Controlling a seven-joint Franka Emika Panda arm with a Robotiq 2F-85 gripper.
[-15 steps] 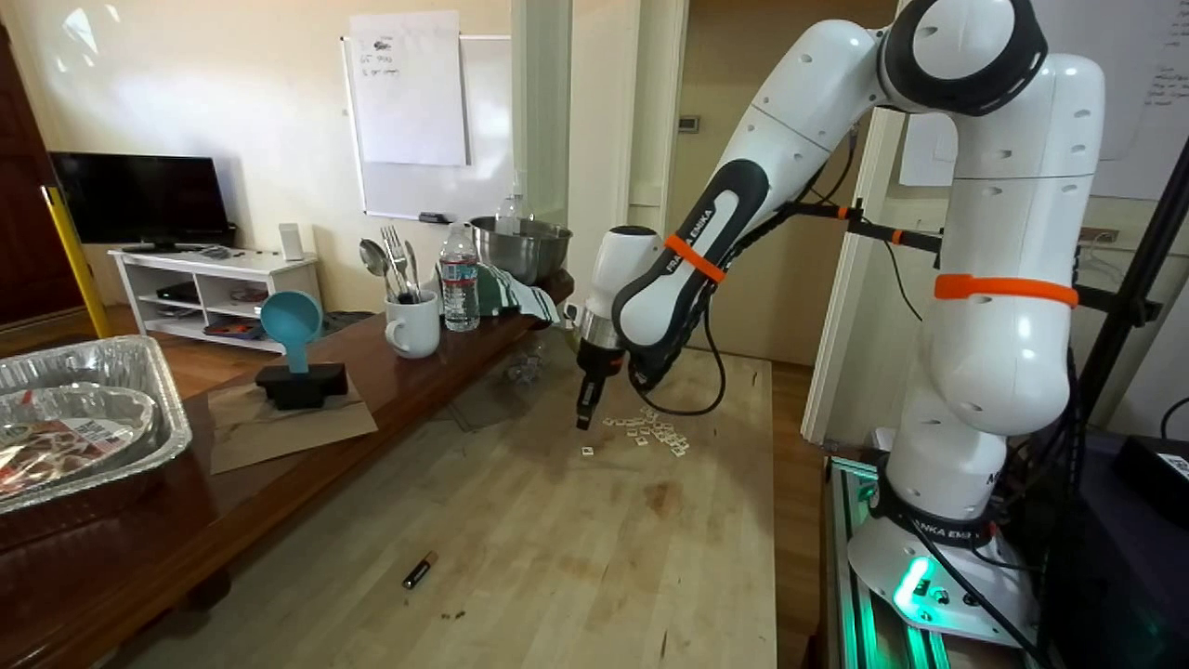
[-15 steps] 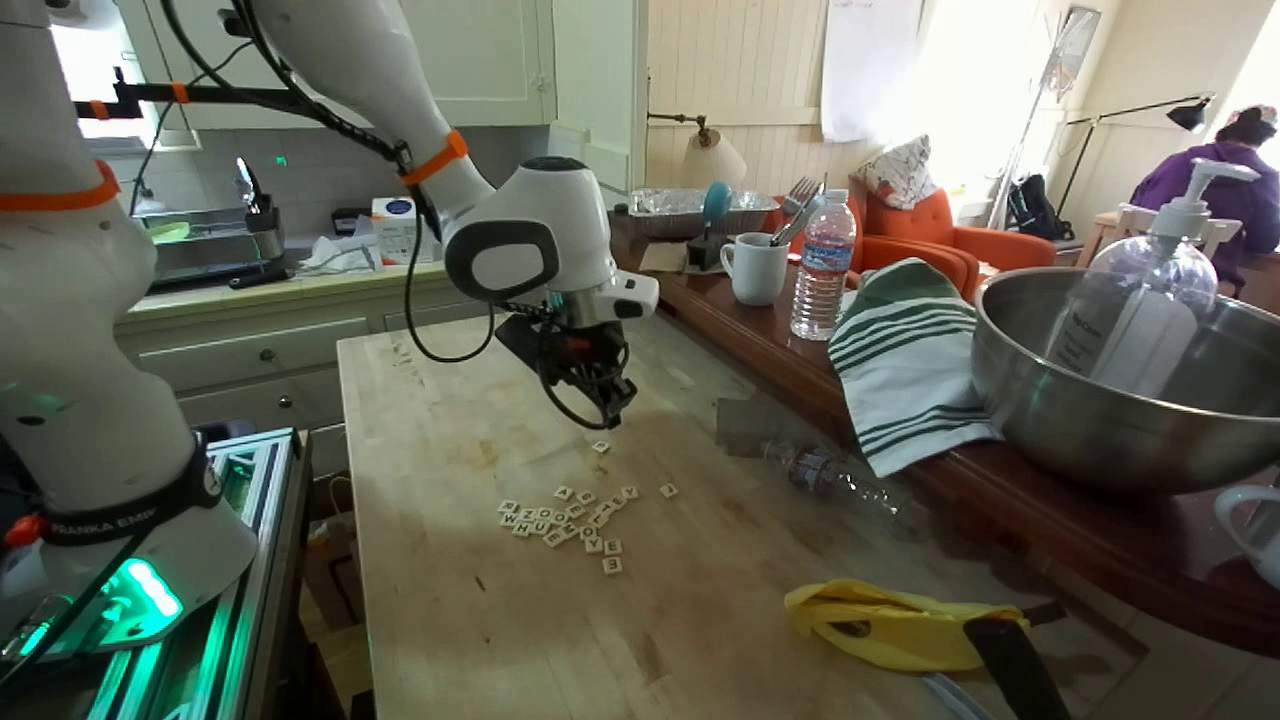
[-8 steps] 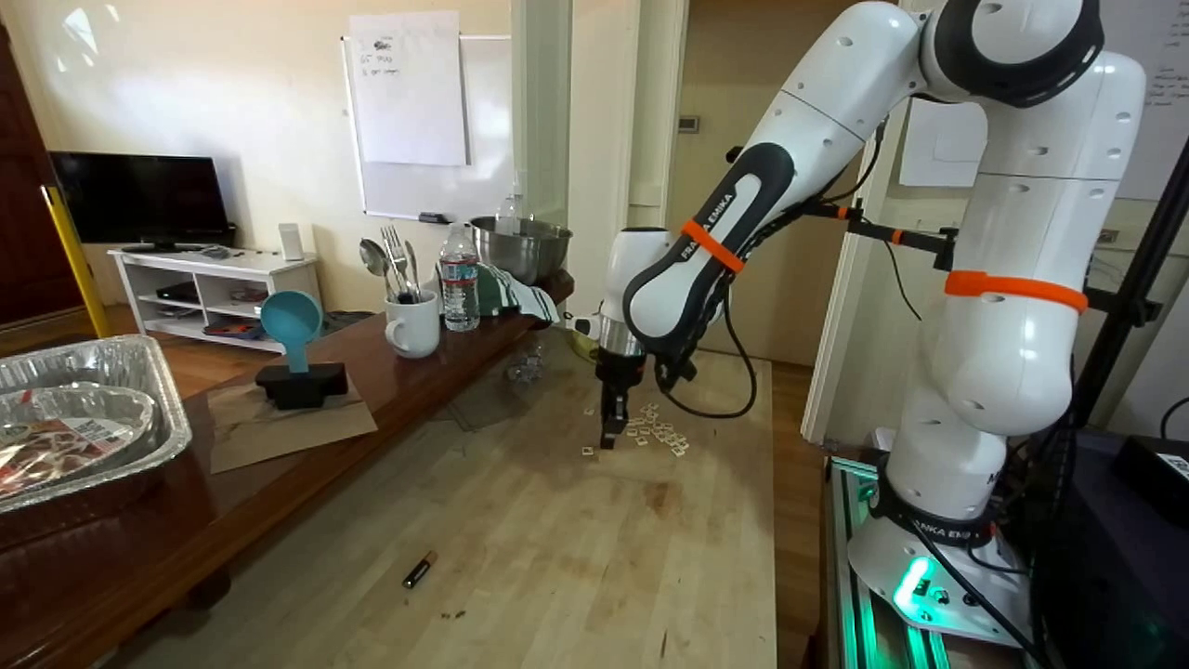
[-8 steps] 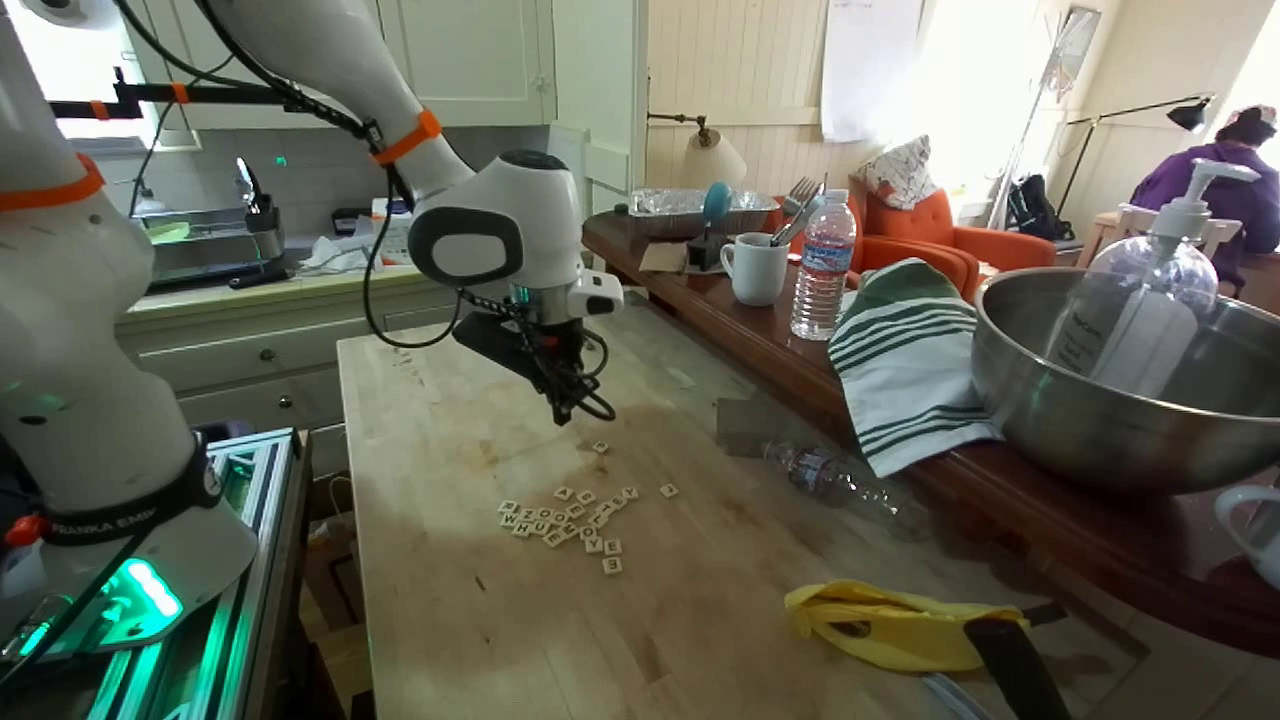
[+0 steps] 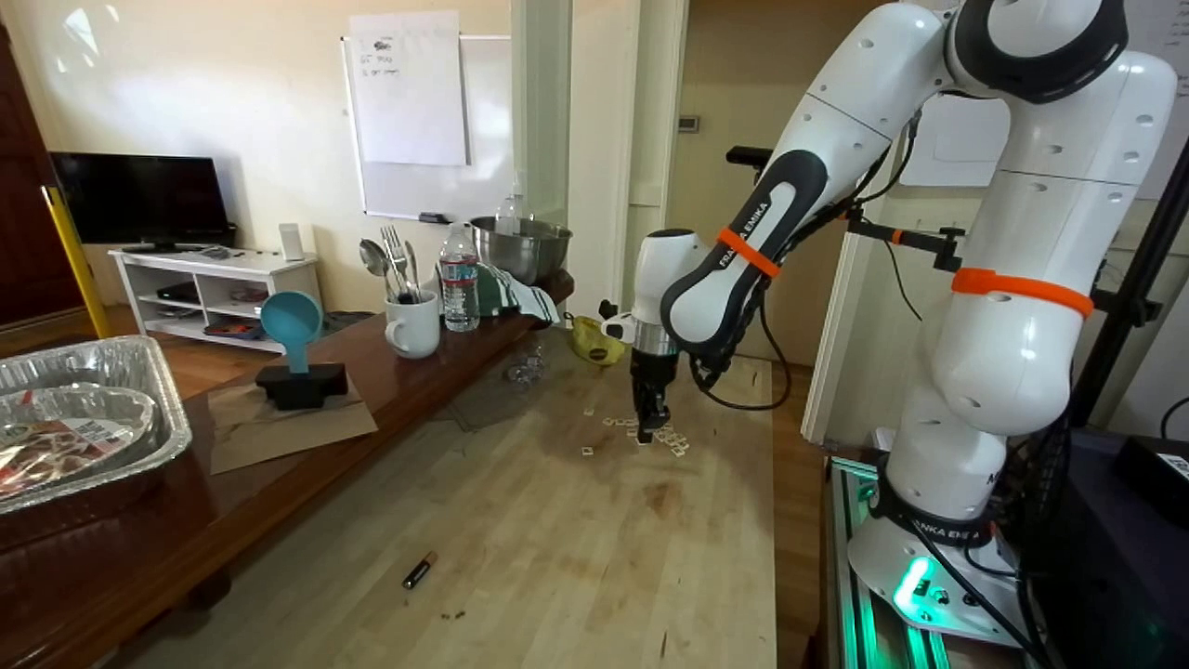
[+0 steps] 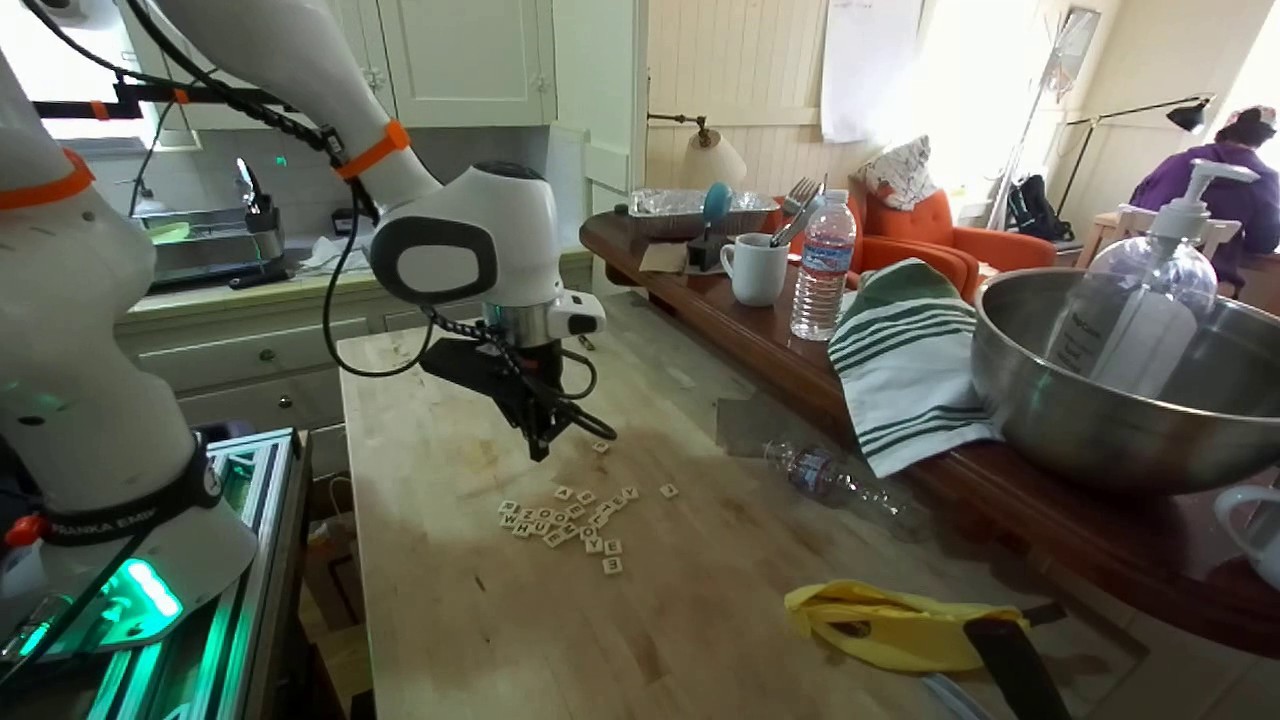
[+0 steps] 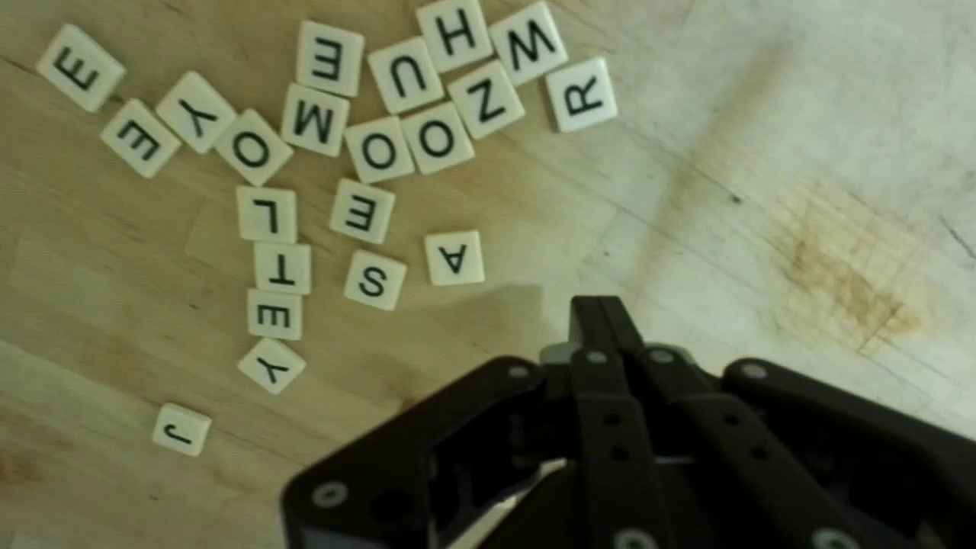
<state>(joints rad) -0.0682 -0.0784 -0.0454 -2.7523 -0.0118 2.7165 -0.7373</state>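
Over the table [image 5: 594, 557], nearer its robot-side edge than its counter-side one, the gripper [image 7: 597, 300] is held pointing down, closed, with nothing gripped. In the wrist view, tile A [image 7: 454, 258] is found closest, just left of the tips and slightly higher; the other tiles [image 7: 362, 211] are strewn beyond it, up and to the left, with one set apart low at the left. No long axis is given by their square faces, though a nearly straight column is made by four. Only one arm [image 5: 776, 200] is present.

Twenty-one tiles can be counted in the wrist view; in an exterior view a lone tile [image 6: 600, 447] is seen as well, out from the group toward the counter-side edge. Farther off, one battery [image 5: 419, 570] and one yellow bag [image 6: 905, 632] are seen at opposite ends of the table, and one bottle [image 6: 830, 475] is laid on its side by the counter-side edge.

On the counter [image 5: 223, 506], two mugs [image 6: 757, 270], one towel [image 6: 905, 350] and one bowl [image 6: 1050, 430] are seen.
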